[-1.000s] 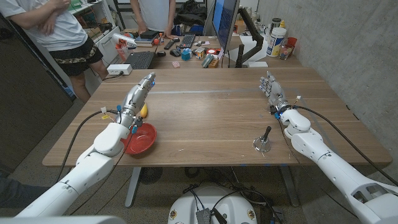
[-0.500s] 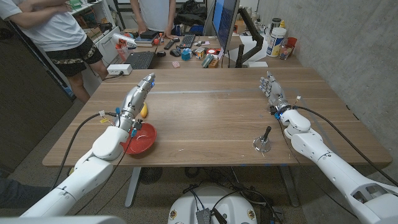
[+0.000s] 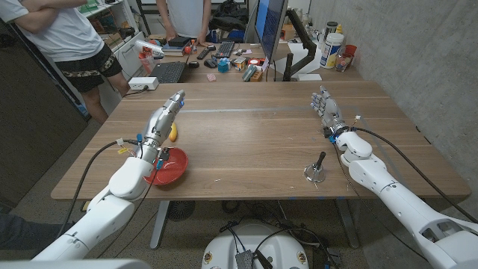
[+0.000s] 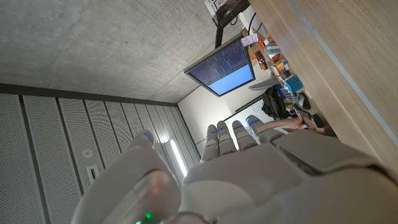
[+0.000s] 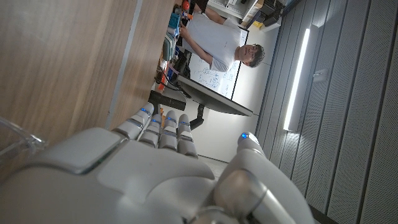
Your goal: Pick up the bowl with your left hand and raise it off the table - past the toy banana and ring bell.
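In the head view the red bowl [image 3: 169,167] sat near the front edge of the tabletop [image 3: 254,142] on the robot's left side, tucked beside and partly beneath the left forearm. The left hand [image 3: 167,110] was stretched out well beyond it toward the far side, fingers straight and extended, holding nothing. The bowl therefore lay behind the hand, back toward the robot and close by the wrist, so I judged the hand would need to draw back and drop toward the rim before any grasp. The toy banana [image 3: 172,133] lay just beside the left wrist, on its inner side, between the bowl and the outstretched fingers, its long axis running roughly away from the robot. Much of the bowl's left rim was covered by the arm, and whether the arm touched it could not be told. Further right, the ring bell [image 3: 315,172] stood near the front edge, close to the right forearm and well apart from the bowl. The right hand [image 3: 327,110] stood upright on the far right, fingers raised together and empty. The left arm was plainly the nearer to the bowl. The left wrist view showed the palm side of the left hand [image 4: 249,180].
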`<state>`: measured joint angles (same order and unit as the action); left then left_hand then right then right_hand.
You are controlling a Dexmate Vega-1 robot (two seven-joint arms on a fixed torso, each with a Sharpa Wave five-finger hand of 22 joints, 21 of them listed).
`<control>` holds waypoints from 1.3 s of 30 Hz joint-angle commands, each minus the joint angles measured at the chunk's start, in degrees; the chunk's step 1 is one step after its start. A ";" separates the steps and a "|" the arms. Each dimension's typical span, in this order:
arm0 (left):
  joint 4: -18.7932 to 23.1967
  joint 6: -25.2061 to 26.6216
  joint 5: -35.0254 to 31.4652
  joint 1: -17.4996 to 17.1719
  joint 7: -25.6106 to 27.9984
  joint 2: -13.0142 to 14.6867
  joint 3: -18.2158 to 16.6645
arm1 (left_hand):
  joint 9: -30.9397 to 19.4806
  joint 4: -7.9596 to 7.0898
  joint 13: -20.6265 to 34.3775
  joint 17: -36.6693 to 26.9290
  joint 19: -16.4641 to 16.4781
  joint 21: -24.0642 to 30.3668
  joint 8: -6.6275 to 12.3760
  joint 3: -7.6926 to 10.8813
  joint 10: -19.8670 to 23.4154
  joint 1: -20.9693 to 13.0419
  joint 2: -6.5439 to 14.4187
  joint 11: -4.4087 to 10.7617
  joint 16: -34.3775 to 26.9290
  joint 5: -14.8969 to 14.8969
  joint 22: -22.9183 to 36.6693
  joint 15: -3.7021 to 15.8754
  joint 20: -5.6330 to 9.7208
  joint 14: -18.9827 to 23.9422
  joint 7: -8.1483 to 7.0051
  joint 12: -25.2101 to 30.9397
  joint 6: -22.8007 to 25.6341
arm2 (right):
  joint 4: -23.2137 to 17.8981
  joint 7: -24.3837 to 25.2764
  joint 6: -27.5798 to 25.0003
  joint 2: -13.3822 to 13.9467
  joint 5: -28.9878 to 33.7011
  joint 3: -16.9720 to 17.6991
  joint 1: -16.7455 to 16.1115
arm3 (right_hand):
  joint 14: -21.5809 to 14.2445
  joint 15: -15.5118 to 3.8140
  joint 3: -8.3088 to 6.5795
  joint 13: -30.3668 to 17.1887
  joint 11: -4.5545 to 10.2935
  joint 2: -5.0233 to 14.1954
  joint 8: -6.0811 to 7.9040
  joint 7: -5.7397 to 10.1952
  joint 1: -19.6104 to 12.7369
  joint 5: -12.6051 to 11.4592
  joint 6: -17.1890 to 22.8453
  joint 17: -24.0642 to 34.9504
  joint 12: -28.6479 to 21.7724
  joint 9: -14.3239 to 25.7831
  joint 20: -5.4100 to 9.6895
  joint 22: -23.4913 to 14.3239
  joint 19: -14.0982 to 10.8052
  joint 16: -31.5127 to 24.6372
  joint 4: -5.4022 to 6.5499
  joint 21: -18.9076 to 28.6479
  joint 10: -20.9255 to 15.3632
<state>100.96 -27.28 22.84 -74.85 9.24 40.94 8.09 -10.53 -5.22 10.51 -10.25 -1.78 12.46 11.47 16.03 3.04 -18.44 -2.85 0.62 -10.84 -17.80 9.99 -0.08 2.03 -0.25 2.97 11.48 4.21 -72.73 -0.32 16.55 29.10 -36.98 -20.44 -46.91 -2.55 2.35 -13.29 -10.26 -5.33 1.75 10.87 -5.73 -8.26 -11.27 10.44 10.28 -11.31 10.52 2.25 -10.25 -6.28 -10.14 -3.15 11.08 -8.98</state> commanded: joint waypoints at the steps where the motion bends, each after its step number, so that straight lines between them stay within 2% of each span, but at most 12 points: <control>1: 0.17 -1.19 -0.08 -1.94 -0.07 -0.52 -1.19 | -0.09 0.16 0.32 -0.26 0.34 -0.22 0.20 -0.05 0.54 -0.59 0.01 -0.05 -0.18 0.09 0.21 0.22 1.96 0.17 -0.25 0.43 0.56 | 0.22 0.26 -0.35 -0.20 0.22 -0.24 0.38 | 0.08 0.43 0.19 -0.10 -0.04 0.51 0.19 0.37 -0.27 -0.18 0.42 0.09 -0.19 0.13 0.09 -0.20 0.21 -0.31 -0.03 0.08 -0.19; 21: 3.87 -0.78 -2.38 -6.86 1.73 -0.34 -4.58 | -0.10 0.24 0.33 -0.26 0.44 -0.35 0.15 -0.18 0.62 -0.79 0.14 0.17 -0.13 0.18 0.22 0.33 2.09 0.24 -0.39 0.38 0.70 | 0.01 0.61 0.27 -0.07 -0.06 0.24 -0.57 | 0.01 0.38 0.28 -0.11 -0.04 0.53 0.18 0.40 -0.21 -0.18 0.41 0.11 -0.25 0.13 0.01 -0.21 0.34 -0.38 -0.04 0.09 -0.24; 39: 8.24 -0.95 -6.11 -13.19 3.72 -2.48 -8.36 | -0.10 0.28 0.34 -0.27 0.43 -0.47 0.11 -0.31 0.71 -0.91 0.25 0.06 -0.11 0.25 0.23 0.39 1.92 0.32 -0.35 0.36 0.81 | -1.74 0.47 -0.19 1.09 -0.39 0.82 -1.25 | -0.06 0.40 0.39 -0.11 -0.05 0.56 0.17 0.39 -0.16 -0.18 0.41 0.12 -0.32 0.13 0.00 -0.21 0.34 -0.43 -0.06 0.14 -0.34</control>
<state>106.53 -28.40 18.78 -84.31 11.99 39.69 1.99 -10.53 -4.97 10.51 -10.24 -1.78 12.07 11.47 15.79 3.24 -18.66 -2.62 0.83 -10.83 -17.57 9.99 0.12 2.03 -0.07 2.65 11.48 4.51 -73.50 0.21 16.63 29.52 -37.12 -20.00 -47.73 -2.56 2.34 -13.05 -10.25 -5.32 1.75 10.87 -5.73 -8.26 -11.27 10.44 10.26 -11.31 10.52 2.04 -10.25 -6.08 -10.14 -3.40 11.08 -8.99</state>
